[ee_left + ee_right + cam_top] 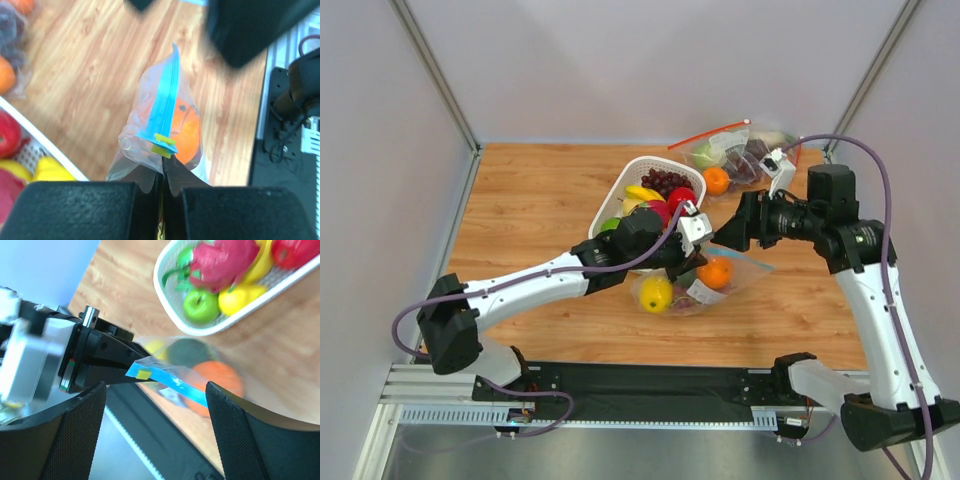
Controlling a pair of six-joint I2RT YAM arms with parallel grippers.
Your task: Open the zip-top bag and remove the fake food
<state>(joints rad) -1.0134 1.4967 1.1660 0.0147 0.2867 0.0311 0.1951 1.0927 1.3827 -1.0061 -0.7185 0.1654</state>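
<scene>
The zip-top bag (705, 283) lies on the table in front of the basket, lifted at one end. It holds an orange (716, 271), a yellow lemon (656, 293) and a dark green fruit (187, 353). My left gripper (163, 172) is shut on the bag's corner, just below the teal zip strip (166, 102) and its yellow-green slider (165, 145). In the top view the left gripper (690, 255) is over the bag's middle. My right gripper (155, 386) is open, its fingers on either side of the zip strip (172, 381) without touching it. It sits above the bag (727, 237).
A white basket (625, 186) with grapes, a dragon fruit, a banana and other fruit stands behind the bag. A second clear bag with a red-orange strip (740, 150) and an orange (716, 180) inside lies at the back right. Grey walls enclose the table.
</scene>
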